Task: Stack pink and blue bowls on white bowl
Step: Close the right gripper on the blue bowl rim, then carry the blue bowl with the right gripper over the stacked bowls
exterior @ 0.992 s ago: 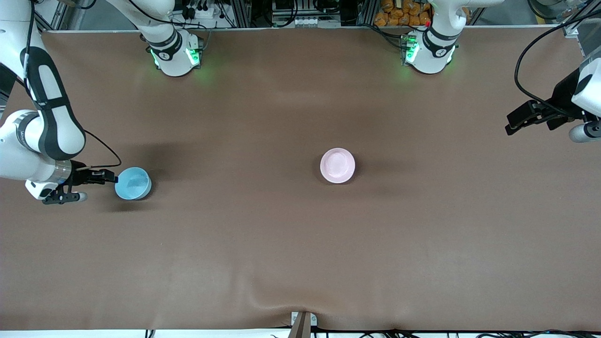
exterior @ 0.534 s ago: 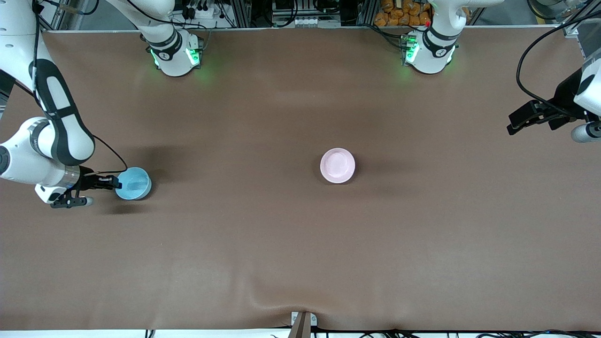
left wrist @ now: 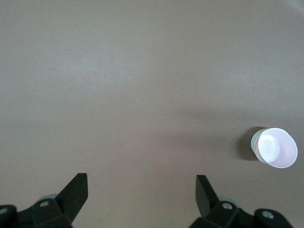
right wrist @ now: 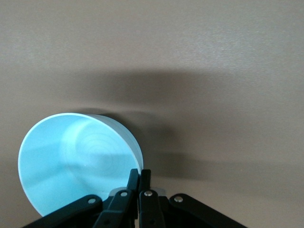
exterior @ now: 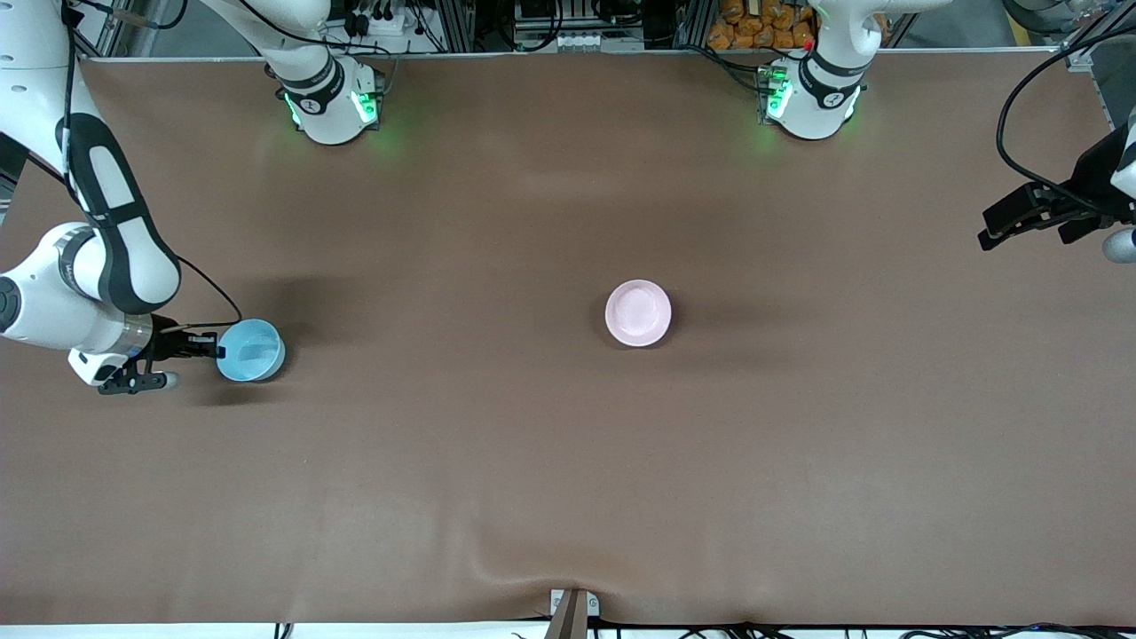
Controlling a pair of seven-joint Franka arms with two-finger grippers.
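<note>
Blue bowl (right wrist: 78,161) rim pinched by right gripper (right wrist: 138,176), left gripper (left wrist: 141,183) spread wide

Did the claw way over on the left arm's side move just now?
Yes. The left claw slid toward the left arm's end of the table, away from the pink bowl, which stayed put.

I see a plain, glossy, light sky-blue round bowl (exterior: 251,350) (right wrist: 78,161), uniform in colour with faint concentric rings inside. My black right gripper (exterior: 213,344) (right wrist: 138,176) is at its rim, on a white arm with black panels. A plain, glossy, pale pink round bowl (exterior: 638,312) (left wrist: 274,147) looks almost white in my left wrist view. My left gripper (exterior: 1007,225) (left wrist: 141,192) is black too. The tabletop (exterior: 568,461) is a flat, unpatterned brown. Both white arm bases glow green.
</note>
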